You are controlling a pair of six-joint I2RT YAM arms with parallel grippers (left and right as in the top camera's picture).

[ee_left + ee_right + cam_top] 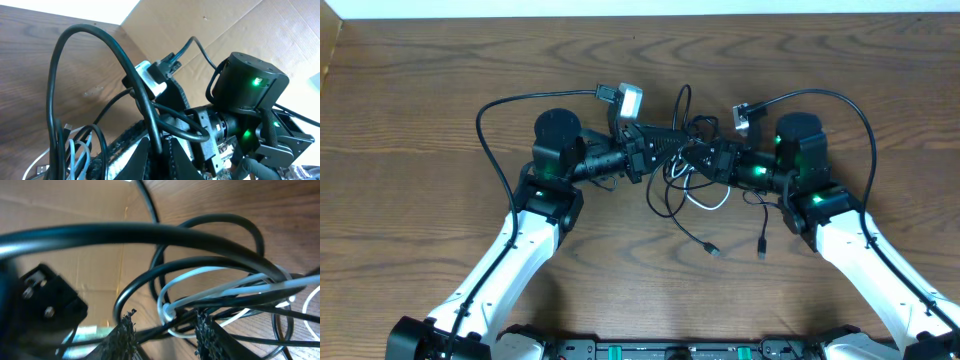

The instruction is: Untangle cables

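The cables hang in a tangle above mid-table between my two grippers. A white cable loops through the black ones, and two black plug ends trail toward the front. My left gripper reaches in from the left. In the left wrist view it is shut on a black cable that rises between its fingers. My right gripper comes in from the right. Its fingers stand apart, with the white cable and black cables crossing the gap.
The wooden table stretches to both sides. Cardboard walls stand at its sides. The arms' own thick black wires arc out to the sides. The right arm's wrist body sits close to the left fingers.
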